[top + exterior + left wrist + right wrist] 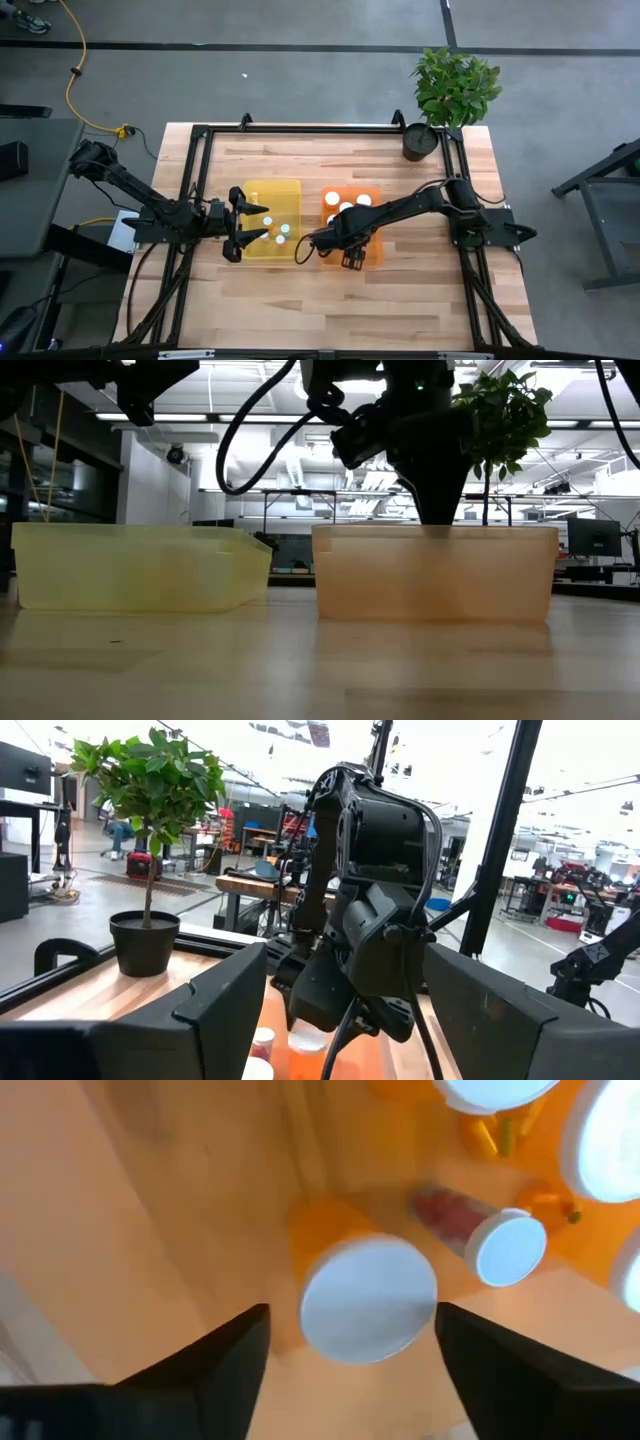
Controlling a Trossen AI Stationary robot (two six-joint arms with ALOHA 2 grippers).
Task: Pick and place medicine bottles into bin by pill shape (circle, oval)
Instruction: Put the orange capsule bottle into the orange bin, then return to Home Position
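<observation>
My right gripper [330,240] points down into the orange bin [375,255] at the middle of its near part, and it is open. In the right wrist view [351,1310] an amber bottle with a white cap [368,1295] stands between its fingers. Other white-capped bottles [346,207] are in that bin, and one with red pills stands upright. The yellow bin [255,190] holds four small bottles [284,228]. My left gripper [250,225] is open and empty, level over the yellow bin's left edge, pointing toward the orange bin. My right gripper has one finger [470,1360] that meets the outline of the bottle's white cap [425,1295] in the wrist view. The other finger stands apart from the cap. I cannot tell whether the gripper touches the bottle.
A black plant pot [420,142] with a green plant stands at the far right corner of the wooden table [300,300]. A dark frame [300,128] runs around the table's edges. The two bins stand side by side with a narrow gap between them.
</observation>
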